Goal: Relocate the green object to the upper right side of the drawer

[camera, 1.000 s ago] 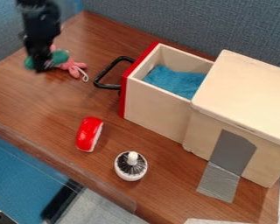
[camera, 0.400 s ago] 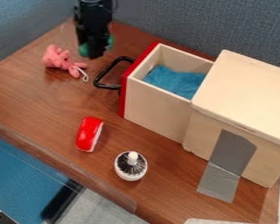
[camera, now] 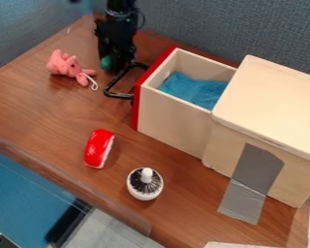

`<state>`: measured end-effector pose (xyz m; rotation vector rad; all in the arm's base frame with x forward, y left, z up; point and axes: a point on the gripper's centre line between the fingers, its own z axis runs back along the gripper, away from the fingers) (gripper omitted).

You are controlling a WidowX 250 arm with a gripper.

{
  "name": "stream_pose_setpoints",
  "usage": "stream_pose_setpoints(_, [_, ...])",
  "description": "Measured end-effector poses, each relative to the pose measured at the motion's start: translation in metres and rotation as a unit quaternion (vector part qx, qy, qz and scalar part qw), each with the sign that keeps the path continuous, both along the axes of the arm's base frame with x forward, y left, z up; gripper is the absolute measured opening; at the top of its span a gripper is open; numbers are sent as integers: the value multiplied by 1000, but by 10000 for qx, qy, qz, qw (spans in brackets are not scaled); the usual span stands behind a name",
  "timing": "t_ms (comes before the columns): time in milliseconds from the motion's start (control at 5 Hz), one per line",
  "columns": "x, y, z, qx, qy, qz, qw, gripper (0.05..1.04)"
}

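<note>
So nearest the front edge of the table there's a white round thing with dark bristles, then a red and white one further in. Wooden box on the right, drawer pulled out, blue cloth inside. Pink toy sits toward the far left corner, and the tool has the green object pinched just beyond the black handle.

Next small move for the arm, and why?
Probably raise the hand slightly and ease it toward the picture's upper right. It has the green object, which sits left of the drawer's red front, and the black handle looks close to the hand's lower end, so a low path might snag.
</note>
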<state>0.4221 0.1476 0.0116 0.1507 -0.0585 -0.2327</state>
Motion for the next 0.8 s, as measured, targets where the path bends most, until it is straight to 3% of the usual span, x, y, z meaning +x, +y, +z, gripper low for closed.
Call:
stream_pose_setpoints(200, [9,3,-1,23,17,45,10000,511])
stream_pose_setpoints(400, [4,2,0,-12,90,156,9998,819])
stream_pose_setpoints(600, [4,3,49,-224,-304,252,9990,1009])
stream_pose_setpoints(800, [-1,7,86,-338,-580,333,9972,1007])
